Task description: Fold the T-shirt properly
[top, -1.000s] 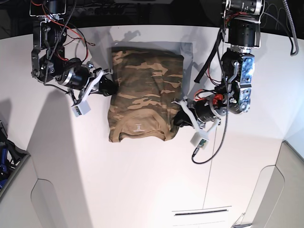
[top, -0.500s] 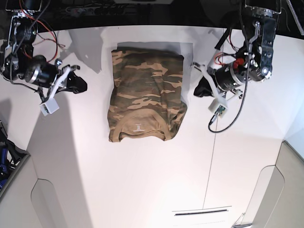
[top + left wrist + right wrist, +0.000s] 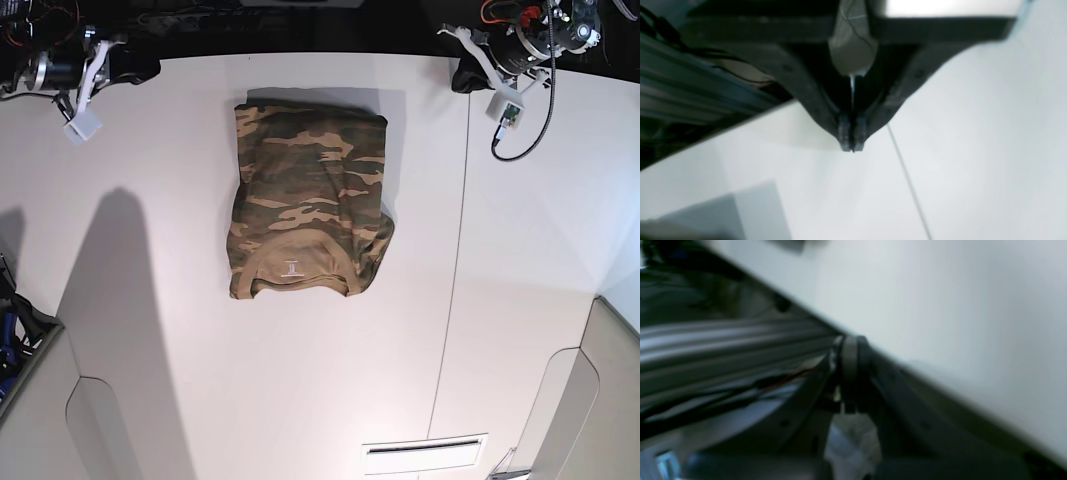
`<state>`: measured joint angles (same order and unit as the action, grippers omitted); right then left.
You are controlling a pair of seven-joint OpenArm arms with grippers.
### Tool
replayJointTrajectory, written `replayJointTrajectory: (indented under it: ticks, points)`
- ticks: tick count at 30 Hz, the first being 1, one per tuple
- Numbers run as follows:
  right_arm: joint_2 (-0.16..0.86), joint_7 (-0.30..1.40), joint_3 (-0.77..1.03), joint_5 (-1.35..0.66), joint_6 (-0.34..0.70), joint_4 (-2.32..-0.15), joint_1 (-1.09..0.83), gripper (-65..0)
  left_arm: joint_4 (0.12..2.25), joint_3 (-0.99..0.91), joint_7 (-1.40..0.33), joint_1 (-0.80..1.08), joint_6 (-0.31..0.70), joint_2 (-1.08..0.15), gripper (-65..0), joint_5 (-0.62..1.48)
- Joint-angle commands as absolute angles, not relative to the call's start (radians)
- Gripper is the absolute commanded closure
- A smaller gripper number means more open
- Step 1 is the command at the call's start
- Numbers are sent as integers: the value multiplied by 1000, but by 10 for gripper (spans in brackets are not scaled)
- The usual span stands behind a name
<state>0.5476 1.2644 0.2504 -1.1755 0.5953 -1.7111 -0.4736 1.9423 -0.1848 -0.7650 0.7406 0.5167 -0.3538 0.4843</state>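
Note:
The camouflage T-shirt (image 3: pixel 308 200) lies folded into a rough rectangle on the white table (image 3: pixel 300 380), neck band and pale label toward the near edge. A bit of it shows at the bottom left corner of the left wrist view. My left gripper (image 3: pixel 462 78) is at the table's far right corner, well away from the shirt; in the left wrist view (image 3: pixel 850 138) its fingertips are pressed together with nothing between them. My right gripper (image 3: pixel 140 68) is at the far left corner; in the right wrist view (image 3: pixel 850 373) its fingers are closed and empty, blurred.
A seam (image 3: pixel 455 260) runs down the table right of the shirt. A dark rail with cables runs along the far edge (image 3: pixel 300 20). A slot (image 3: pixel 425 447) sits near the front edge. A dark object (image 3: pixel 15 330) lies at the left edge.
Both arms have pulled back from the shirt's sides to the far corners of the table. The shirt has stayed folded in place.

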Motion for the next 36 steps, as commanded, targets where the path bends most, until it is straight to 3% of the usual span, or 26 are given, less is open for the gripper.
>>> replayJointTrajectory:
  ticks: [1,5,10,13,15,24,32,36]
  points:
    - [563,1266,258,-1204,599,-1725,-501,0,1944,-186,-812,791,518,-360,-9,454]
    - [562,1266,257,-1205,599,-1724,-610,0,1920,-184,-816,897,575,-367,-9,456]
    - [543,1264,247,-1142,598,-1713,-691,0,1794,-184,-804,941,573,-389,-9,510]
    - [507,1249,239,-1053,598,-1683,-725,0,1693,-182,-714,939,573,-388,-9,559]
    - [487,1209,226,-988,598,-1649,-738,0,1625,-177,-648,928,572,-388,-9,560]
    - [464,905,86,-649,570,-1393,-718,0,1345,-56,-673,787,519,-387,-9,561]
    - [461,863,-57,-461,375,-1147,-554,0,1132,85,-673,630,429,-316,-9,485]
    - [453,864,-60,-426,344,-1088,-502,0,1036,115,-673,574,430,-275,-9,466]
